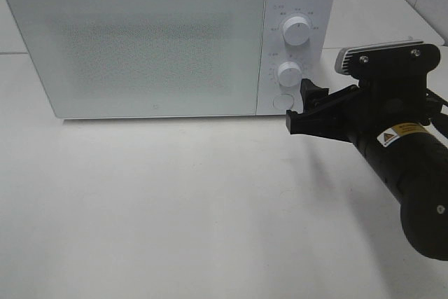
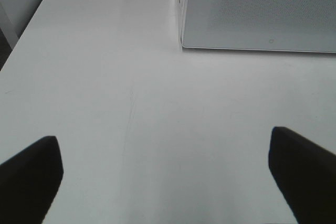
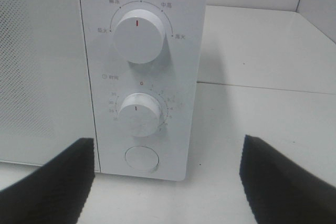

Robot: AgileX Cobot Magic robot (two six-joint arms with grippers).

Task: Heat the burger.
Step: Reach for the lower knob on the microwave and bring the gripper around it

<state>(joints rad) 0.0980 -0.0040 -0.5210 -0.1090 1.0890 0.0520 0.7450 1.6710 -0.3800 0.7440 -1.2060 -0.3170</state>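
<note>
The burger is out of view in every frame. The white microwave stands at the back of the table with its door shut. My right gripper hovers open just in front of the control panel, level with the lower knob and the round button. In the right wrist view the gripper has its jaws wide apart below the button, with nothing between them. My left gripper is open over bare table, and the microwave's front corner lies ahead of it.
The upper knob sits above the lower one on the panel. The white table stretches in front of the microwave. A tiled wall seam runs behind at the right.
</note>
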